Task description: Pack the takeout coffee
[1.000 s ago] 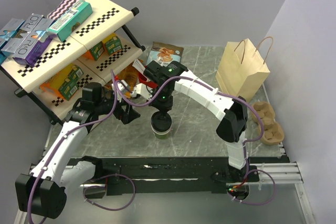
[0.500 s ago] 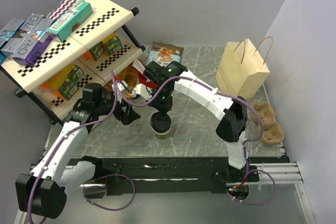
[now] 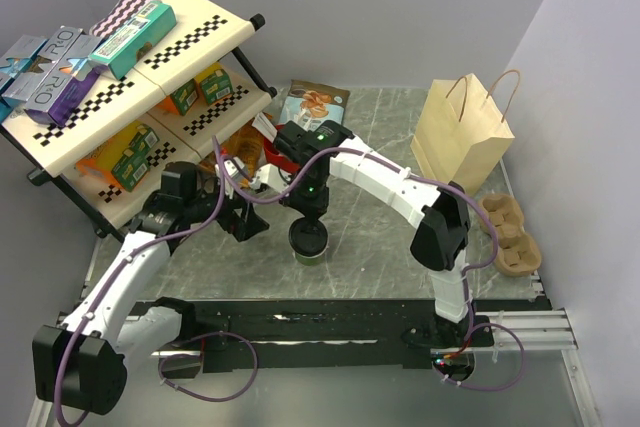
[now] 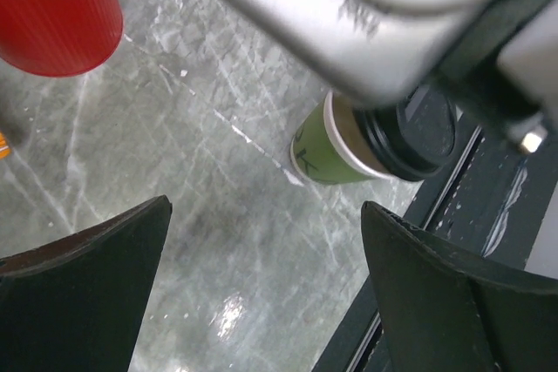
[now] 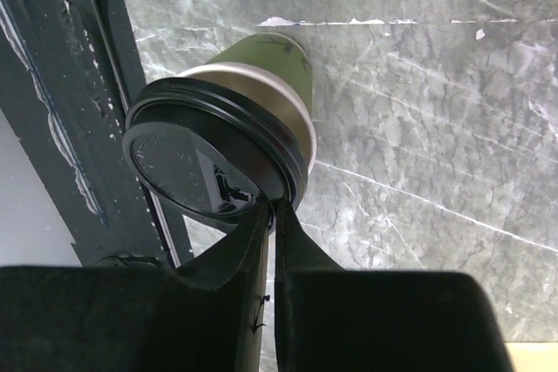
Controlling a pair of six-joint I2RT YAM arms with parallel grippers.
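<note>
**A:** Two questions: where's the takeout coffee [image 3: 309, 240], and where would you grab it?

**B:** Middle of the overhead view, upright on the tabletop [image 3: 390, 237], well apart from the paper bag [image 3: 462, 137] at upper right. Right fingers [image 5: 240, 250] are nearly together, tips at the black lid [image 5: 192, 158] rim. Left fingers [image 4: 87, 285] are spread wide, empty. Paper cup's probably light and crushable, and the lid might pop, so I'd hold the wall below the rim, gently.

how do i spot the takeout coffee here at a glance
On the grey marble table, look mid-front, under the right gripper. The takeout coffee is the small dark-green cup with a black lid; its neighbour is a red cup.
</note>
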